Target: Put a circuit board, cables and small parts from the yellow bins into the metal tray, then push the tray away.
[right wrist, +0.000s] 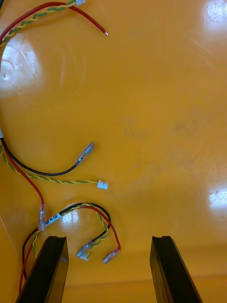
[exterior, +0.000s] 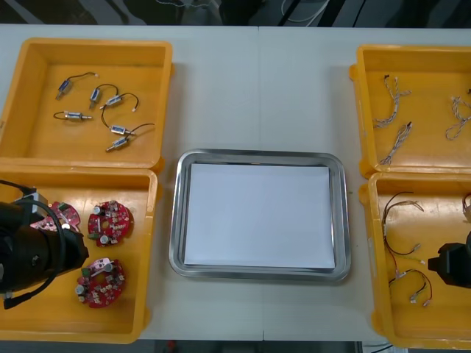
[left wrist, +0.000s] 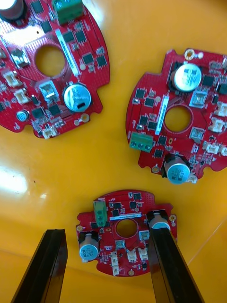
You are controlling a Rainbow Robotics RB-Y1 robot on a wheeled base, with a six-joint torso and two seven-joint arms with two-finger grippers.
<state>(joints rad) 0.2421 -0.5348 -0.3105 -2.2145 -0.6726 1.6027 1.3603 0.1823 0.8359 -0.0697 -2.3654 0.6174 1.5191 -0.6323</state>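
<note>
Three round red circuit boards lie in the near-left yellow bin [exterior: 140,250]; two show whole [exterior: 110,222] [exterior: 99,281]. My left gripper [exterior: 45,224] hangs over the nearer of those two. In the left wrist view my left gripper [left wrist: 106,267] is open, that board [left wrist: 125,232] lies between its fingers, and one finger [left wrist: 170,265] overlaps its edge. My right gripper [exterior: 450,266] is over the near-right yellow bin [exterior: 379,294]. In the right wrist view it [right wrist: 109,267] is open above the bin floor, with a red and yellow cable [right wrist: 92,225] lying near one finger [right wrist: 45,272].
The metal tray [exterior: 176,220], white inside, sits in the middle of the table. The far-left yellow bin [exterior: 158,88] holds several small metal parts [exterior: 114,99]. The far-right yellow bin [exterior: 360,110] holds blue and white cables [exterior: 394,99]. More red and yellow cables [exterior: 401,209] lie in the near-right bin.
</note>
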